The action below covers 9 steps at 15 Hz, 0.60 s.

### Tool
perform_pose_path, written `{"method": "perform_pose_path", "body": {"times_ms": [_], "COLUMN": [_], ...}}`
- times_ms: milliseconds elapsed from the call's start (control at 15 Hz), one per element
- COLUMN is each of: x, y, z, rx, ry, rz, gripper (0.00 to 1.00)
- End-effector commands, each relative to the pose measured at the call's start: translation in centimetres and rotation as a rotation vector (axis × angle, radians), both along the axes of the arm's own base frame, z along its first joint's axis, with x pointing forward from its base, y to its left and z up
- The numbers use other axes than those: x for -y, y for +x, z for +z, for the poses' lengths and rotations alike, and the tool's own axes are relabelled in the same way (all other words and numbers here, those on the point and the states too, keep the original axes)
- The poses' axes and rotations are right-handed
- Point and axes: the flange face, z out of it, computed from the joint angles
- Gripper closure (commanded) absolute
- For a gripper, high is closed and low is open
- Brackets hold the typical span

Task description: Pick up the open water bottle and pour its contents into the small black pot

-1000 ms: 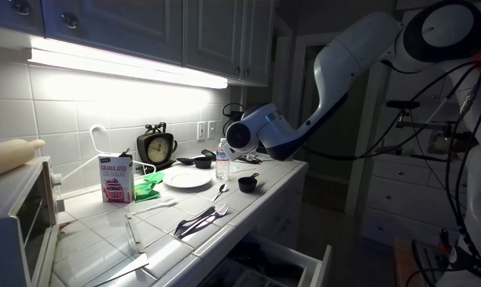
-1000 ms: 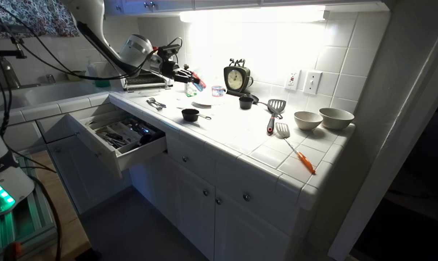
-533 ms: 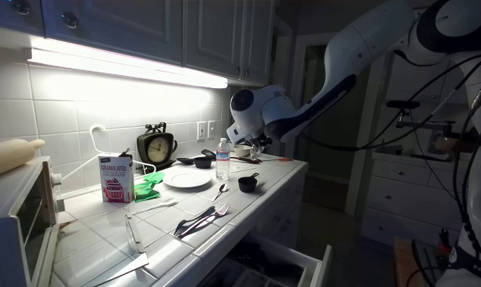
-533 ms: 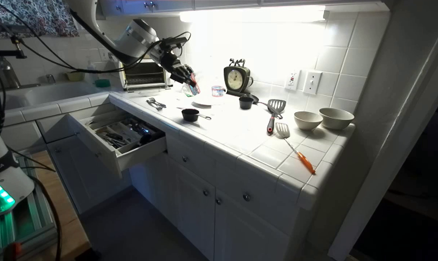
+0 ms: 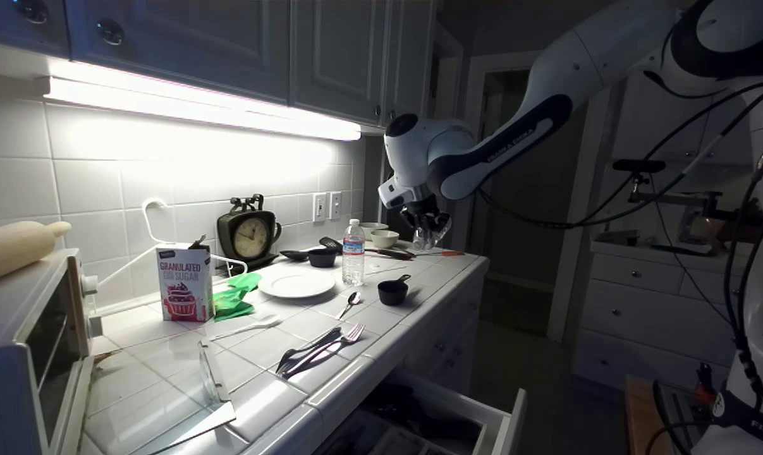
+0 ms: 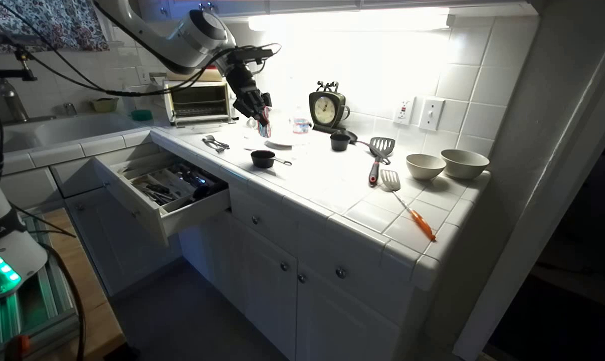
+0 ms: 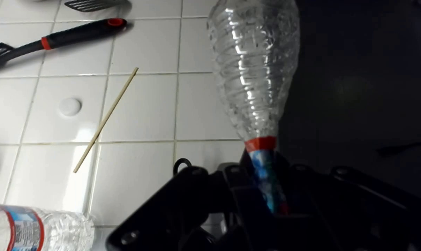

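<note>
My gripper (image 6: 261,113) is shut on the open water bottle (image 6: 265,129), clear plastic with a red and blue label. In the wrist view the fingers (image 7: 262,167) pinch the bottle (image 7: 255,62) at its label and squeeze it narrow; its neck is not visible. In an exterior view the bottle (image 5: 427,237) is held near the counter's front edge. A small black pot with a handle (image 5: 393,291) stands near that edge and also shows here (image 6: 263,159). Another small black pot (image 6: 340,142) stands farther back, near the spatulas (image 5: 322,257).
A capped bottle (image 5: 353,253) stands upright beside the white plate (image 5: 297,282). Utensils (image 5: 321,354) and a sugar carton (image 5: 185,284) lie or stand nearby. A wooden stick (image 7: 105,120) and white cap (image 7: 70,106) lie on the tiles. A drawer (image 6: 172,200) stands open below the counter.
The gripper has turned to point more downward. The held bottle has swung from a tilt to nearly upright in an exterior view. The pots and standing bottle have not moved.
</note>
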Motion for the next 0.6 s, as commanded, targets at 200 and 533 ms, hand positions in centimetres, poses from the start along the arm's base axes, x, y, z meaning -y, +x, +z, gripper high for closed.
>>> {"method": "perform_pose_path", "body": {"times_ms": [200,533], "x": [6.6,10.5], "y": [-1.3,-1.1], "z": [0.8,0.5], "rx": [0.014,0.089], "ry": [0.077,0.254], "rz": [-0.044,-0.042], "gripper": [0.98,0.98]}}
